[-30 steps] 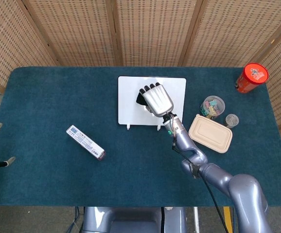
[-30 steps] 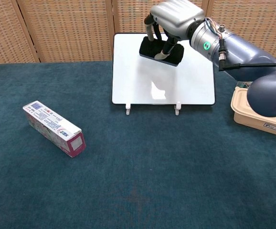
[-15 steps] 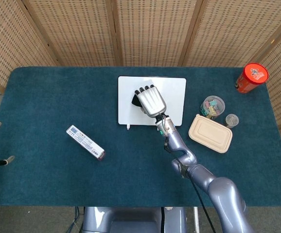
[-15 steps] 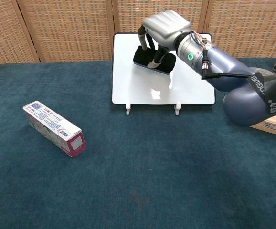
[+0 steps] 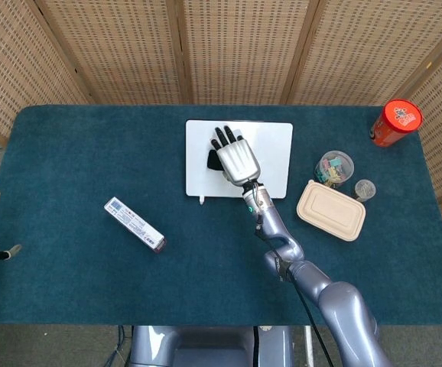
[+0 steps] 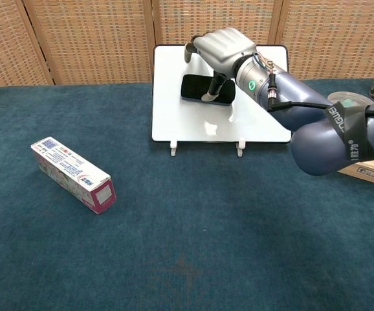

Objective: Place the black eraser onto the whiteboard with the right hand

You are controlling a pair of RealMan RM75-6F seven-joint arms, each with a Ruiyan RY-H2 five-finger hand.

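Resting flat on whiteboard near its left edge: black eraser; right hand above, fingers spread, thumb possibly touching. Risk: thumb snags eraser on withdrawal, dragging it off board

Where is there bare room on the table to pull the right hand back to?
Bare cloth lies in front of the whiteboard, between the long box and the tan lidded container. The back left corner is bare too. It is crowded at the right: clip jar, small jar, red can.
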